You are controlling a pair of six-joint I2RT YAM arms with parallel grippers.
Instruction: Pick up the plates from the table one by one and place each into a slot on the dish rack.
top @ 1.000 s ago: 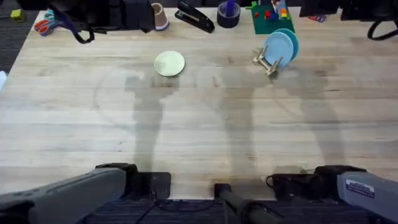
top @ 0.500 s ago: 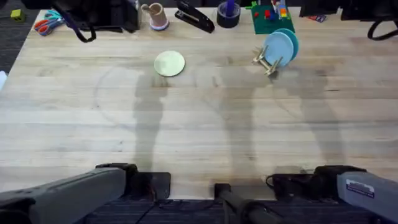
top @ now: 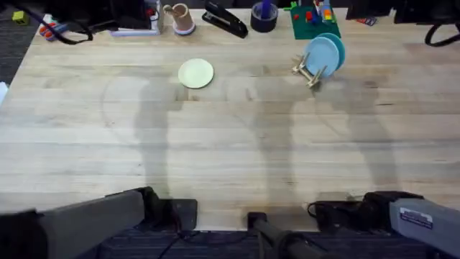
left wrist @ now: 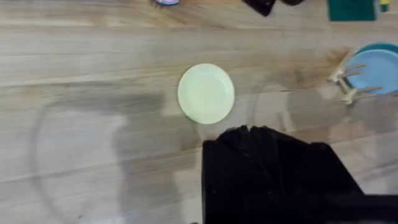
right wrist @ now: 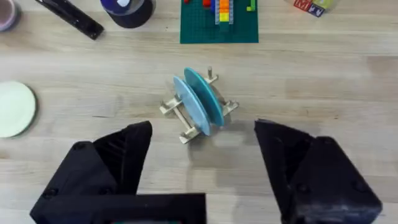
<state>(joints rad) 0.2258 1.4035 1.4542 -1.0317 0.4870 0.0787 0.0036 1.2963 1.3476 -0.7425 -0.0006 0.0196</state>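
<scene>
The small, round, pale cream-yellow plate point(top: 195, 73) lies flat on the light wooden butcher-block table point(top: 230, 158), well apart from both arms, whose tools are held well above the table. Through the left wrist camera it rests just ahead of the left tool point(left wrist: 249, 134), close beyond the dark fingertips; that tool's fingers merge into one black mass, closed together.

The right tool point(right wrist: 202, 140) has its two black fingers spread wide and holds nothing. Straight ahead of it, between the finger lines, stands the small natural-wood peg rack point(right wrist: 186, 118) with two light blue round plates point(right wrist: 200, 101) set on edge in its slots, leaning slightly, propped by the pegs so they stay upright.

By my reckoning the blue plates are done and the cream one is what remains. It lies closer to the left arm's side, so that arm seems the likelier one to fetch it, though being flat on the wood its thin rim may be awkward to pinch.
</scene>
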